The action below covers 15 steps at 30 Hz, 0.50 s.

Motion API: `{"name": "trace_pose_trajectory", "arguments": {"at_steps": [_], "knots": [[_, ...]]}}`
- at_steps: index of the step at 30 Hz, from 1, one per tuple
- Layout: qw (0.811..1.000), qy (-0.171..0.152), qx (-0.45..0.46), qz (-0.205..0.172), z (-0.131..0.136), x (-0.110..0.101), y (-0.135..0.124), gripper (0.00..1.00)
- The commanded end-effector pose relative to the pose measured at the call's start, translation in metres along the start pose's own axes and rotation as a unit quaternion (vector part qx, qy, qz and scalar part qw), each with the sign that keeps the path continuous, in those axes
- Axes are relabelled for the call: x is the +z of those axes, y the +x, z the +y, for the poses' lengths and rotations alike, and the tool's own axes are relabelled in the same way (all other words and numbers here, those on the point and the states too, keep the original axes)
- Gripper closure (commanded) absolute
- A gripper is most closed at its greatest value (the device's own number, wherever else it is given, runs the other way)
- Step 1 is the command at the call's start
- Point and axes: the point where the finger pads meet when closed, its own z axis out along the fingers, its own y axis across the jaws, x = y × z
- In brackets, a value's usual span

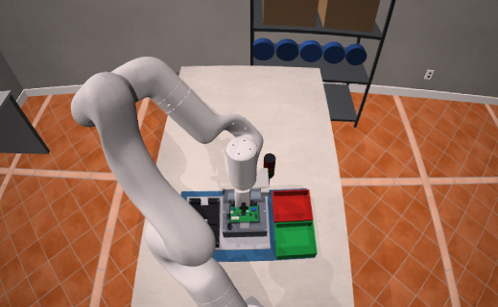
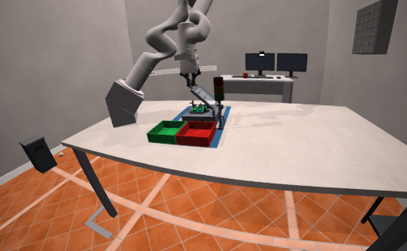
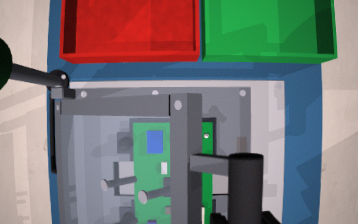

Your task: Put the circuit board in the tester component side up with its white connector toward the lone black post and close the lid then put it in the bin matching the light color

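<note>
One grey hinged lid (image 2: 202, 94) is clenched in my hand (image 2: 190, 83), tilted partway over the grey tester (image 1: 245, 230). Directly below lies the green circuit board (image 1: 245, 214), flat on the pins, so my lowering swings toward it.

The pale rectangular bench (image 1: 283, 110) carries a flat blue mat (image 1: 245, 254). On the mat sit a grey tester (image 1: 228, 229), a red bin (image 1: 290, 205) and a green bin (image 1: 295, 239).
</note>
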Motion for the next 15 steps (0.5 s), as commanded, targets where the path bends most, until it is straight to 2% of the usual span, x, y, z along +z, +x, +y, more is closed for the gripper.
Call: {"name": "trace_pose_trajectory", "arguments": {"at_steps": [1,15], "knots": [[1.0,0.002,-0.001,0.0,0.007,0.009,0.0,1.0],[1.0,0.002,-0.001,0.0,0.025,0.035,0.0,1.0]]}}
